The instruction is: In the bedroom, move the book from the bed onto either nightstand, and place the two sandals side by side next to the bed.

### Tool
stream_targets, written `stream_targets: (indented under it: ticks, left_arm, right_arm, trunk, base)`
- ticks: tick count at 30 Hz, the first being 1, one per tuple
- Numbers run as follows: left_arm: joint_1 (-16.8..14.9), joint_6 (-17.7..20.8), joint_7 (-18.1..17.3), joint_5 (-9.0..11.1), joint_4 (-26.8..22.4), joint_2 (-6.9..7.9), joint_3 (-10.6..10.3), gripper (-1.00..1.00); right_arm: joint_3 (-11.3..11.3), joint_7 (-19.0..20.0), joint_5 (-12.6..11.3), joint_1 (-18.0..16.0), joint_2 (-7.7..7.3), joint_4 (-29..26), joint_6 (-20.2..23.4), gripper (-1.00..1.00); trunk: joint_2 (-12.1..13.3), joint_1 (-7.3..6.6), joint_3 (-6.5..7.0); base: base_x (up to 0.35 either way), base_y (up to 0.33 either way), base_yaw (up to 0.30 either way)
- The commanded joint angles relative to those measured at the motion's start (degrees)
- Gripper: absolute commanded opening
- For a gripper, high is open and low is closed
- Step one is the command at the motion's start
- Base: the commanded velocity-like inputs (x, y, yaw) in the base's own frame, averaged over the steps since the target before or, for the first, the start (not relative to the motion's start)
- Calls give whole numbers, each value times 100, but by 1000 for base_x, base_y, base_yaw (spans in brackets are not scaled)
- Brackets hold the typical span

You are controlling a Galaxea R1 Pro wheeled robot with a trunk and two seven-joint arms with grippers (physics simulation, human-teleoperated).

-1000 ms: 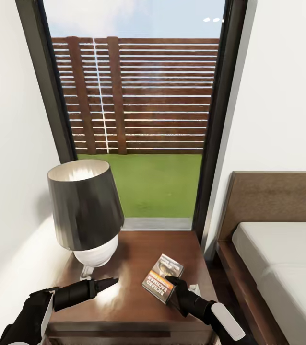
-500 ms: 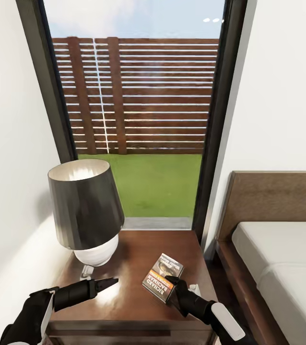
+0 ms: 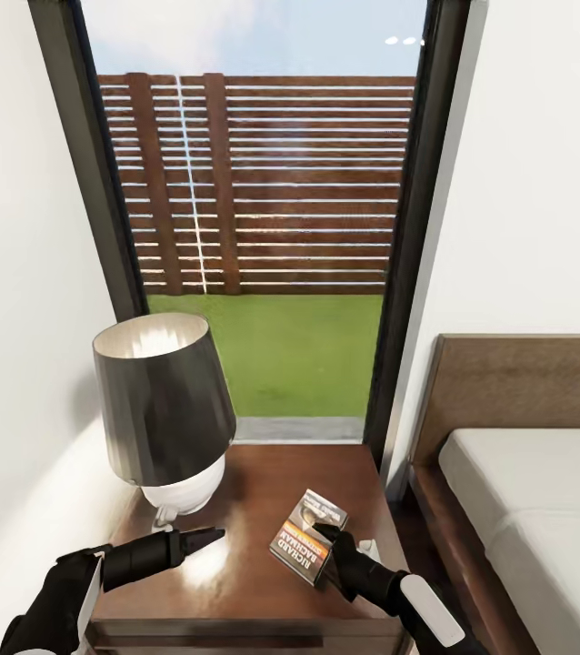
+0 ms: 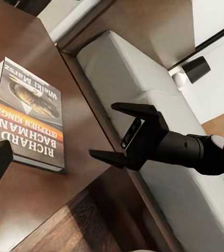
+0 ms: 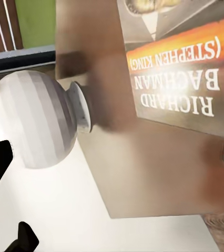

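Left hand [image 3: 206,537] open, empty, hovering beside dark-shaded white-based lamp [image 3: 165,409]. Small dark paperback book with orange band [image 3: 308,539] lies flat on glossy dark-brown nightstand [image 3: 254,491]; right hand [image 4: 112,134] released, just off its edge, likely post-placement. Pale-mattress bed [image 3: 535,509] rightward.

The book [image 3: 306,539] lies flat on the nightstand [image 3: 245,509].
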Motion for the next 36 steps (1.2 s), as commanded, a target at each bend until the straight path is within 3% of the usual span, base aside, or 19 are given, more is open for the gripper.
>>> stream_targets:
  ticks: [1, 36]
  left_arm:
    - [-6, 60, -50, -59, -5, -5, 25, 100]
    - [-6, 60, -49, -59, -5, -13, 17, 100]
  right_arm:
    - [3, 15, -1, -3, -1, 3, 10, 100]
    - [22, 59, 27, -3, -14, -16, 10, 100]
  trunk:
    - [39, -24, 13]
    - [1443, -792, 641]
  base:
    - [0, 0, 0]
    - [0, 0, 0]
